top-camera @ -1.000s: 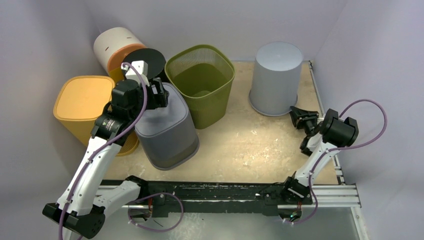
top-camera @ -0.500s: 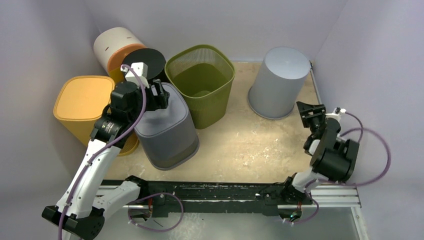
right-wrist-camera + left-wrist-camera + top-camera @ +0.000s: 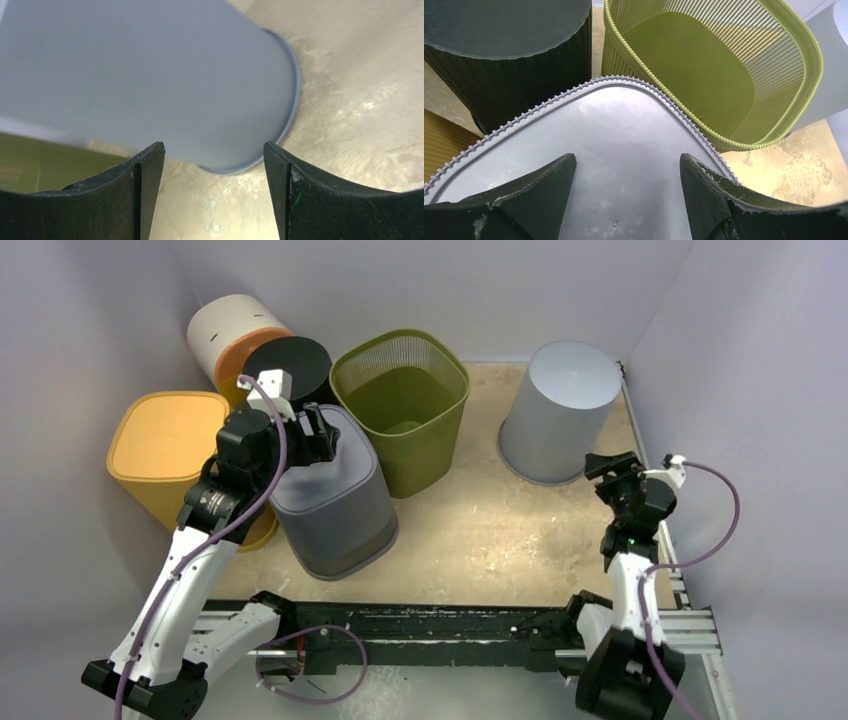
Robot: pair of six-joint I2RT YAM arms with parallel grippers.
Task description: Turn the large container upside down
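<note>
Top external, rnd grey bin [image 3: 555, 410], sq olive basket [image 3: 425, 460]

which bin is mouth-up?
The green ribbed basket: its open mouth faces up. The dark grey bin and pale grey bin beside it show closed bottoms.

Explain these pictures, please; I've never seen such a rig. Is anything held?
Two robot arms sit at the near edge of the table, each ending in a two-finger gripper. One picture looks down from above; the other two come from wrist cameras. Before them: a yellow bin, a white-and-orange container, a black bin, a green mesh basket, a dark grey bin and a light grey bin. The left gripper hangs open over the dark grey bin's base; the right gripper is open, facing the light grey bin. Nothing is held.
</note>
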